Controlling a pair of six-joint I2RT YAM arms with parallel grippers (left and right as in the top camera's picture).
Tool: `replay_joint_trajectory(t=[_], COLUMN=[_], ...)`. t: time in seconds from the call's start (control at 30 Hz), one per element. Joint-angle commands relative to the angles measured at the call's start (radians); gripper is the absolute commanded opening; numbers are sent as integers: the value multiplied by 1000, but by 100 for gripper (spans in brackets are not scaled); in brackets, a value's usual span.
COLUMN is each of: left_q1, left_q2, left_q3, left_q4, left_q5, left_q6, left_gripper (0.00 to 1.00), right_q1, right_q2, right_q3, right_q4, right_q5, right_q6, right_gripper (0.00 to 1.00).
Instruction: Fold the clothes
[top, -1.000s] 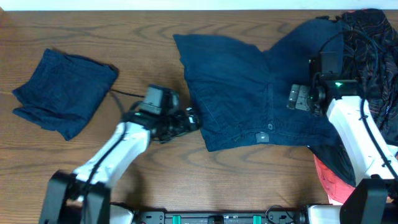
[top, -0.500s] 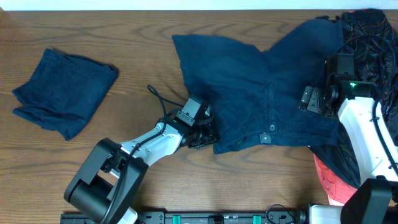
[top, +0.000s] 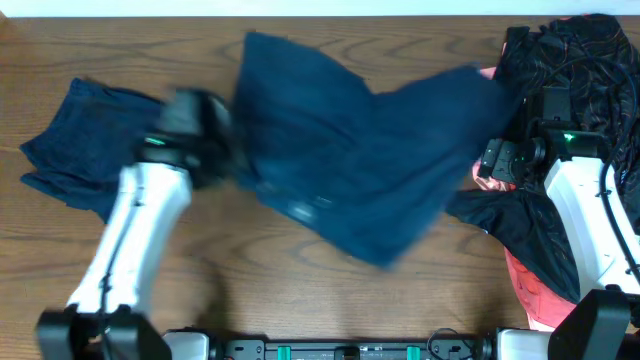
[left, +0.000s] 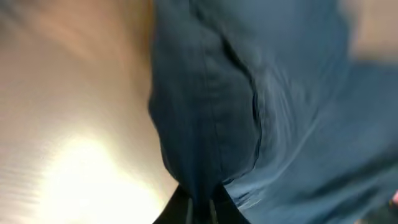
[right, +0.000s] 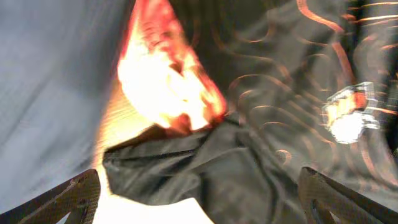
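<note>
A large navy-blue garment is stretched across the middle of the table, blurred with motion. My left gripper is shut on its left edge. In the left wrist view the dark fabric runs down into the pinched jaws of the left gripper. My right gripper stands open at the garment's right end, over a black orange-swirl piece. Its fingers are wide apart with nothing between them. A salmon-pink piece shows beside the black one.
A folded navy piece lies at the far left, right by my left arm. The heap of black patterned clothes fills the right side, with salmon-pink cloth at the front right. Bare wood runs along the front.
My left gripper shut on the navy garment's left edge, then swung left with it, dragging the garment off the right-hand heap. The right gripper stayed open and drifted slightly right.
</note>
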Motion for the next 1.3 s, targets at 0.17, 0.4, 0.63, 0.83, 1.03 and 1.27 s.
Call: replay_joint_trajectory(t=[0.17, 0.4, 0.63, 0.83, 1.03, 1.27], left_q1=[143, 56, -145, -330, -463, -502], left_q2=[-15, -7, -7, -7, -6, -2], left_q3=[116, 51, -156, -357, -504, -552], left_q4=[-172, -457, -343, -154, 112, 137], left_q5=[43, 49, 137, 136, 78, -43], left_q6=[82, -37, -277, -607, -690, -711], left_gripper=[98, 98, 98, 100, 78, 14], right_q1=[0, 32, 64, 63, 63, 63], right_q2=[-19, -18, -6, -5, -5, -5], right_q3=[6, 6, 6, 6, 6, 6], right_q4=[9, 23, 51, 50, 50, 43], right_q5=[-293, -303, -303, -302, -303, -302], right_q6=[-169, -181, -180, -180, -179, -179], right_gripper=[99, 99, 99, 99, 99, 99])
